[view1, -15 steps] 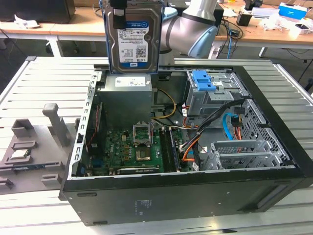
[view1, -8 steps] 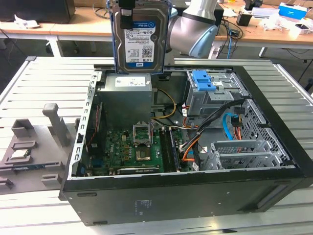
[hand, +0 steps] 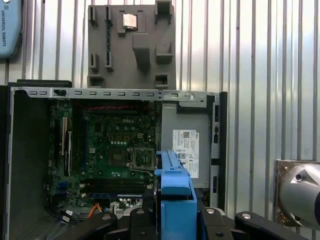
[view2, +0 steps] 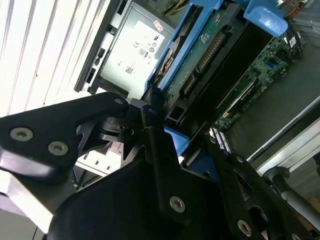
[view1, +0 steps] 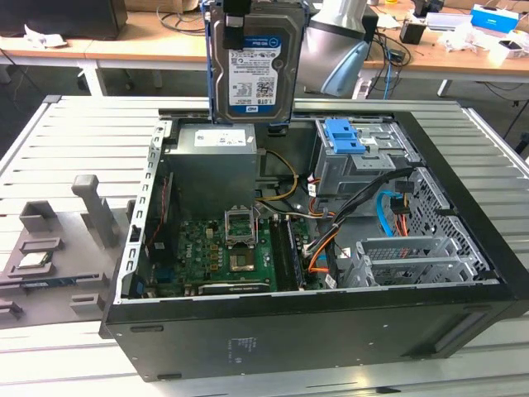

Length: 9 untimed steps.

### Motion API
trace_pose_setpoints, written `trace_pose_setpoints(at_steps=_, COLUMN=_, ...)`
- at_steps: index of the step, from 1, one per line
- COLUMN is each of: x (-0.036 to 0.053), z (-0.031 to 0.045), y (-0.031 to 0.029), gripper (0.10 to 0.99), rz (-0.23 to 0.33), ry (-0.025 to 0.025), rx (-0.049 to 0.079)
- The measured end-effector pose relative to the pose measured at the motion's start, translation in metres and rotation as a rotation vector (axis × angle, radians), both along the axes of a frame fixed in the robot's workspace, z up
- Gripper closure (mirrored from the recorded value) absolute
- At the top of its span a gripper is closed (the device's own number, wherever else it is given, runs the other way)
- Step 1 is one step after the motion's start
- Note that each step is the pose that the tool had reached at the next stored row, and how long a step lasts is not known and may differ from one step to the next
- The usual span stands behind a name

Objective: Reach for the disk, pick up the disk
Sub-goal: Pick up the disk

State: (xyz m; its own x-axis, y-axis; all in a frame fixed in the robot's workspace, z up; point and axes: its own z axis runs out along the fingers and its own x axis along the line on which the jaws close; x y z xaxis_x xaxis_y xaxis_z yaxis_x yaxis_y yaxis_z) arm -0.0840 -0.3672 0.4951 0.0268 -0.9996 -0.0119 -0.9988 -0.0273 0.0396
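Far out to the exterior view's left of the jaws and well lower: grey holder block (view1: 58, 248) on slatted metal table (view1: 83, 141), small square chip (view1: 33, 260) seated in it. Nearer, lower than the jaws: open black computer case (view1: 314, 331) lying on its side, green motherboard (view1: 223, 248) inside with bare processor socket (view1: 240, 227). Straight under the jaws: grey power supply (view1: 223, 139) at the back wall of the case. Gripper (hand: 175, 220) clenched on disk (view1: 256, 62), black fingers (view2: 152, 130) pressed against its blue bracket (hand: 174, 192) in both wrist views. Disk hanging upright from the jaws, label side toward the exterior camera, clear above the case, bottom edge just over the power supply, touching nothing else. Circuit-board side of disk visible in the second wrist view. To the exterior view's right of the jaws and lower: blue caddy (view1: 343, 136) on metal cage (view1: 364, 165), orange and blue cables (view1: 318, 248) below it, perforated drive bays (view1: 413, 256) at the case's near corner. Behind the jaws: pale robot arm (view1: 339, 41), wooden desks (view1: 446, 45) with clutter.
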Motion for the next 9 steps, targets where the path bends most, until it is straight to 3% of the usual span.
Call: trace_pose_setpoints(at_steps=9, x=0.025, z=-0.0001, y=0.0013, gripper=0.718, rz=0.0, ry=0.0001, rx=0.0)
